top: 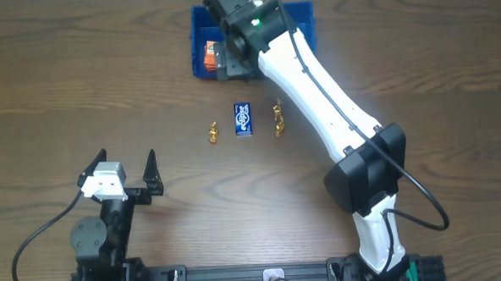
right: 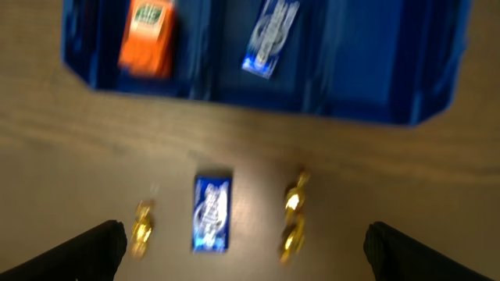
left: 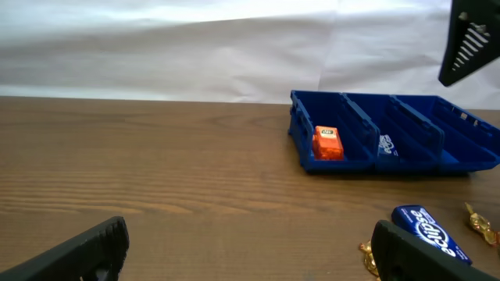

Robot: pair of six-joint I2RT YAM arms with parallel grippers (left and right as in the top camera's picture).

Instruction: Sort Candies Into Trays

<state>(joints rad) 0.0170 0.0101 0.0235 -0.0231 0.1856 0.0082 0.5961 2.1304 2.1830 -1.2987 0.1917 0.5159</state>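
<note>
Candies, loose: bar (top: 243,120), gold single (top: 214,132) and gold pair (top: 277,120), in a row on the worktop (top: 417,82), near the tray (top: 303,28) but apart from it.
Candies, sorted: orange candy (left: 327,144) in the tray's compartment at my left end; blue candy (right: 269,37) in the one beside it.
Right pincer (right: 246,238): open wide, holding nothing, raised over the loose row just short of the tray.
Left pincer (top: 126,156): open, holding nothing, raised near my base, well apart from the tray.
Bar, long axis: runs from my bases toward the tray; one short end faces the tray.
Gold pieces, long axis: roughly the same way, twisted ends fore and aft; the pair lies end to end, touching or nearly so.
Step in hand (judged): right pincer picks the next candy, likely the bar, which lies nearly between its fingers.
How to do it well: come straight down centred on the bar, with the fingers closing across its short width. Keep them off the gold on either side and grip mid-length so it hangs level.
Destination (judged): the blue candy's compartment, as the wrappers look alike.
</note>
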